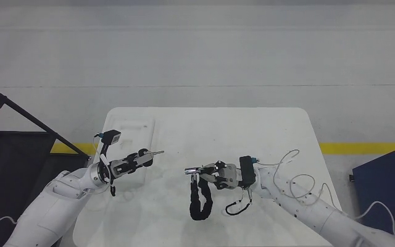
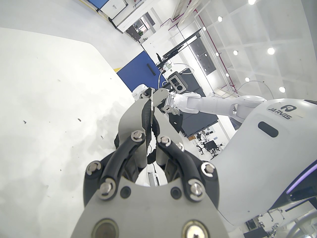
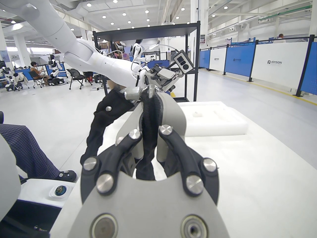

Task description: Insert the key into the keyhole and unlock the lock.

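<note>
Being clamped: one key [image 1: 157, 152] by left gripper [image 1: 148, 155], one lock [image 1: 199, 202] by right gripper [image 1: 207, 170]; open tabletop [image 1: 247, 133] room being left between them.

top: overhead, down onto table [image 1: 259, 133] | wrists: near, facing each other

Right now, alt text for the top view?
Left gripper holds the key aimed at the lock clamped in the right gripper, a gap between them, not yet inserted. Both are over a white table; the lock's black loop trails toward the robot.
</note>
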Motion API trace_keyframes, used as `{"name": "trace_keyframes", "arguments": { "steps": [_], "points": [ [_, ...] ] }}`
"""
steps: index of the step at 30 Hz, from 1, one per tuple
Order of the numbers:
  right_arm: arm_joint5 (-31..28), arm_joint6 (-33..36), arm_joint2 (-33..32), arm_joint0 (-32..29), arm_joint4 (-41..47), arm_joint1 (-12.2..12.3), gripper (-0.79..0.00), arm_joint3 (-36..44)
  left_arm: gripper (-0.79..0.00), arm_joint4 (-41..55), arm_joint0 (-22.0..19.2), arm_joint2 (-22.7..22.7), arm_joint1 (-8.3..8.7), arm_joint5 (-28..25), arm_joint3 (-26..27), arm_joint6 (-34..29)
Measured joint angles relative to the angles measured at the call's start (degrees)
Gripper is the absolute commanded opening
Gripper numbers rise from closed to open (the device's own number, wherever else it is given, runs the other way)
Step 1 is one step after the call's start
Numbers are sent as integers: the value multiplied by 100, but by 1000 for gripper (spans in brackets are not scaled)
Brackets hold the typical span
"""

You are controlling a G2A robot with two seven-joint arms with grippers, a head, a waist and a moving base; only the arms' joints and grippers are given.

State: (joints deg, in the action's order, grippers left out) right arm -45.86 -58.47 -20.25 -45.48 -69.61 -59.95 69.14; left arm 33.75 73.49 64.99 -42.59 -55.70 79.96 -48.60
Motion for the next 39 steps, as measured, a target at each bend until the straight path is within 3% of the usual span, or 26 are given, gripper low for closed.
{"name": "trace_keyframes", "arguments": {
  "steps": [11, 24, 39],
  "points": [
    [-152, 164, -27, -183, 352, -104, -785, 113, -785, 0, 0, 0, 0, 0, 0, 0],
    [-1211, 1214, -509, -92, 1282, -219, -785, -295, -785, 0, 0, 0, 0, 0, 0, 0],
    [-1214, 1217, -1220, -680, 1529, -91, -785, 45, -785, 0, 0, 0, 0, 0, 0, 0]
  ]
}}
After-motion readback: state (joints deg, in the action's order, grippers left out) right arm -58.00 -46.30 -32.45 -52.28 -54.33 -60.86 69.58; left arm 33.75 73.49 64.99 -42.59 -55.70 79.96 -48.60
